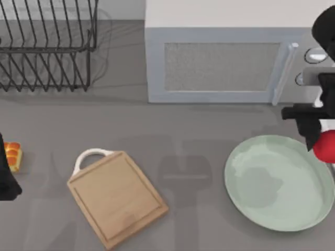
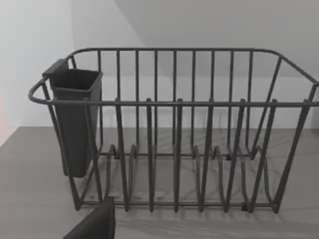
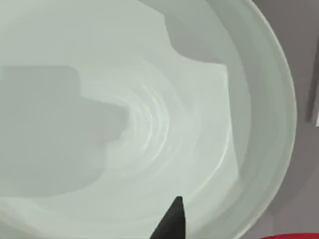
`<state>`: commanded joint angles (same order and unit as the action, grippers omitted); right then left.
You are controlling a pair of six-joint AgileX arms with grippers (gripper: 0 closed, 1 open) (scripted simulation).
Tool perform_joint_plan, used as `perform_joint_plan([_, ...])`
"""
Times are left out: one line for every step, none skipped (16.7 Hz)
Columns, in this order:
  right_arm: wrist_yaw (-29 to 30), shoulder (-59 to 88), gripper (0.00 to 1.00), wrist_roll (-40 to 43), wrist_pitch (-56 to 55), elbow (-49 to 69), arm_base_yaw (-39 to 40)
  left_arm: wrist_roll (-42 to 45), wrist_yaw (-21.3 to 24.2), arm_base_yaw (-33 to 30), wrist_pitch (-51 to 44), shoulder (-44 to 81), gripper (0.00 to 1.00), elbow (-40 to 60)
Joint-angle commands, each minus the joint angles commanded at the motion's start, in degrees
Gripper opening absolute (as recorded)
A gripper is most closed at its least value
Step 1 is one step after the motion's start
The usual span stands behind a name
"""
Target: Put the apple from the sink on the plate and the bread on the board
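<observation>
The red apple [image 1: 325, 146] hangs over the far right rim of the pale green plate [image 1: 272, 183], with my right gripper [image 1: 319, 137] shut on it. In the right wrist view the plate [image 3: 124, 109] lies close below, one dark fingertip [image 3: 172, 221] shows, and a sliver of the apple [image 3: 294, 236] sits at the picture's corner. The bread [image 1: 12, 156] is at the table's left edge, partly hidden by my left gripper [image 1: 6, 175], which is right beside it. The wooden board [image 1: 116, 196] with its white loop handle lies left of centre, bare. The sink is out of view.
A grey microwave [image 1: 220, 57] stands at the back, right of centre. A black wire dish rack [image 1: 47, 47] is at the back left; the left wrist view faces this rack [image 2: 174, 134] and its dark cup holder [image 2: 75, 119]. Bare table lies between board and plate.
</observation>
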<state>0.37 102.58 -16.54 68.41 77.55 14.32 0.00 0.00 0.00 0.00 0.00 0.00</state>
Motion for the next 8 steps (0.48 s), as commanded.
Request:
perform_joint_plan([-0.06,-0.66,0.0,-2.16,0.36,0.18,2.44,0.0,0.0,0.0,0.0,0.0,1.0,0.0])
perform_joint_plan([-0.12,-1.21,0.0,-4.1,0.59,0.46,4.67,0.0,0.0,0.0,0.0,0.0,1.0,0.0])
perform_joint_plan([-0.19,-1.66,0.0,-5.79,0.73,0.8,6.63,0.0,0.0,0.0,0.0,0.0,1.0,0.0])
perform_joint_plan([-0.25,-2.0,0.0,-7.19,0.8,1.14,8.28,0.0,0.0,0.0,0.0,0.0,1.0,0.0])
perform_joint_plan([-0.3,-2.25,0.0,-8.27,0.82,1.44,9.55,0.0,0.0,0.0,0.0,0.0,1.0,0.0])
perform_joint_plan([-0.34,-2.41,0.0,-8.99,0.82,1.68,10.41,0.0,0.0,0.0,0.0,0.0,1.0,0.0])
perform_joint_plan([-0.36,-2.47,0.0,-9.28,0.81,1.78,10.77,0.0,0.0,0.0,0.0,0.0,1.0,0.0])
perform_joint_plan([-0.36,-2.47,0.0,-9.28,0.81,1.78,10.77,0.0,0.0,0.0,0.0,0.0,1.0,0.0])
